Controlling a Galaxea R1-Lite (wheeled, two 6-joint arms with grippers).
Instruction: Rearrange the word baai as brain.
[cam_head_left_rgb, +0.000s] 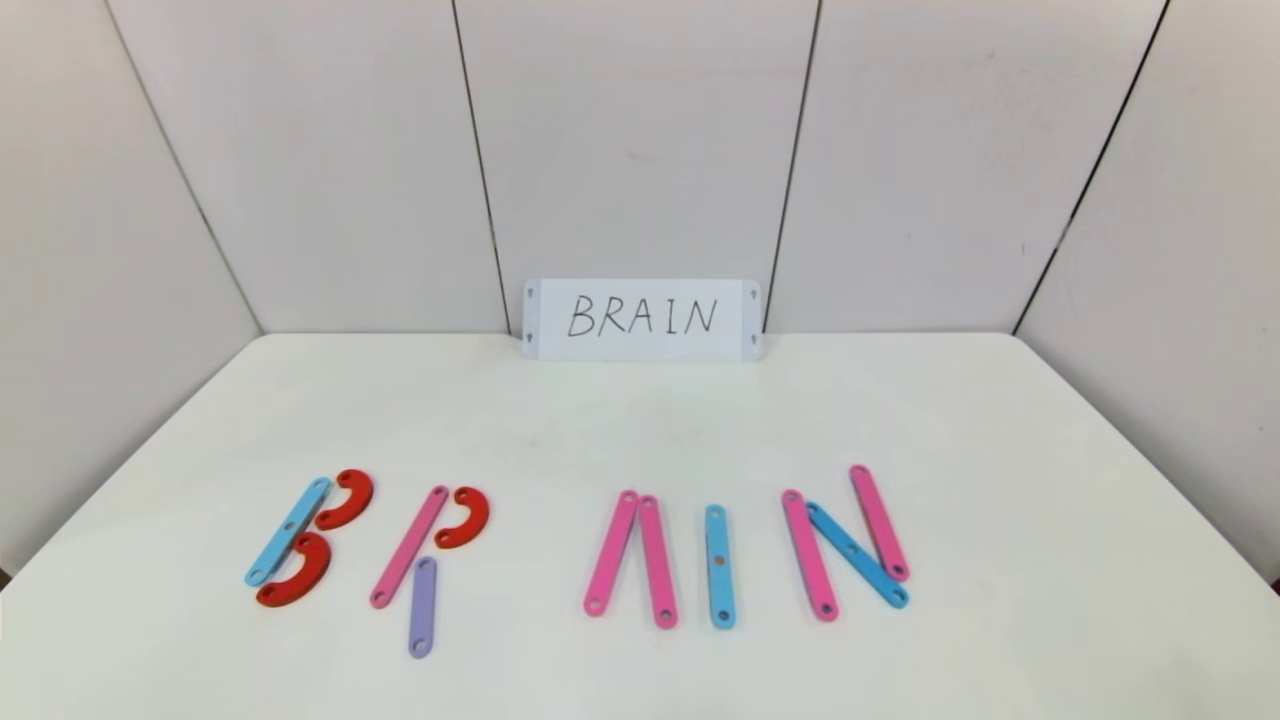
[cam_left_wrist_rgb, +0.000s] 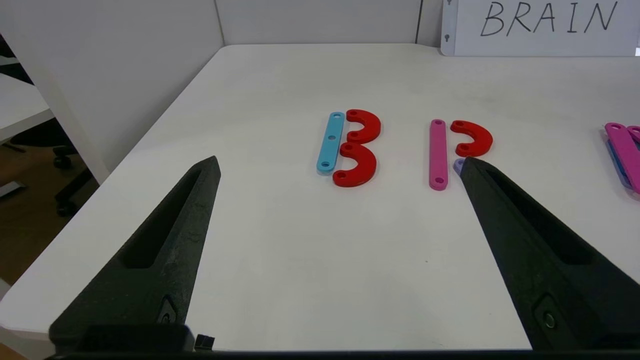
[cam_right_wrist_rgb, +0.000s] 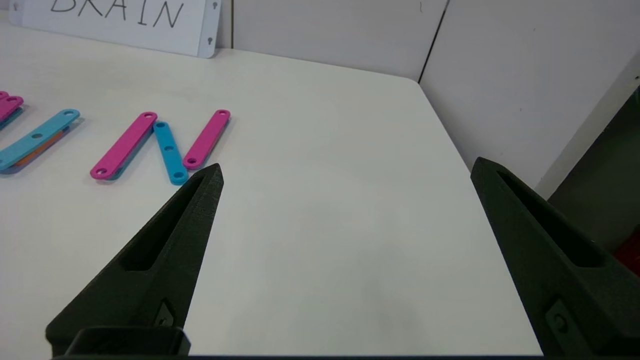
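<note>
Letters (cam_head_left_rgb: 640, 545) laid flat in a row on surface (cam_head_left_rgb: 640, 430). Left gripper (cam_left_wrist_rgb: 340, 165) and right gripper (cam_right_wrist_rgb: 347, 170): fingers spread wide, gripping nothing.

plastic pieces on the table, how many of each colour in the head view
Red half-ring curves: 3
Pink strips: 5
Light-blue strips: 3
Purple strip: 1
Total: 12 pieces, counting only what shows from above; the wrist views hint at further strips lying under some of them.
</note>
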